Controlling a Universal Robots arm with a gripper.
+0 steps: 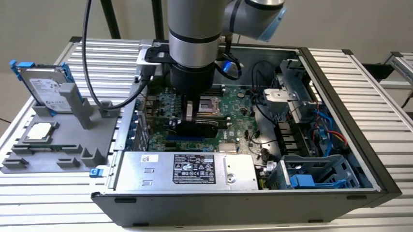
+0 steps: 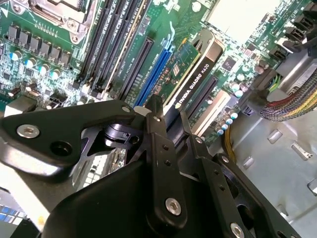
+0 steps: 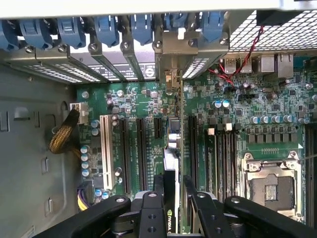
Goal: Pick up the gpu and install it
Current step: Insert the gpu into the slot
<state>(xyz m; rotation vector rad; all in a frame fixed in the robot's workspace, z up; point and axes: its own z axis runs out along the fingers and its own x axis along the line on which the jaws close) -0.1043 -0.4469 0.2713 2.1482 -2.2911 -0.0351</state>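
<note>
The gpu (image 2: 190, 74) is a green card with a black cooler, standing on edge over the motherboard (image 3: 129, 99) inside the open computer case (image 1: 335, 67). My gripper (image 2: 168, 116) is shut on it, one black finger on each face. In the first wrist view the gpu (image 3: 171, 163) is edge-on between my fingers (image 3: 158, 191), and its silver bracket (image 3: 173, 74) reaches the rear slot openings of the case. Its lower edge lies along the blue slot (image 2: 151, 74); I cannot tell whether it is seated. In the exterior view the gripper (image 1: 193, 123) hangs low over the board with the gpu (image 1: 200, 128).
A grey fixture (image 1: 51, 150) on the exterior view's left holds a silver hard drive (image 1: 48, 87) with blue clips and a small square chip (image 1: 40, 131). Inside the case are the power supply (image 1: 193, 169), the processor socket (image 3: 270, 191), memory slots (image 3: 223, 148), loose cables (image 1: 322, 130) and a blue drive cage (image 1: 316, 176).
</note>
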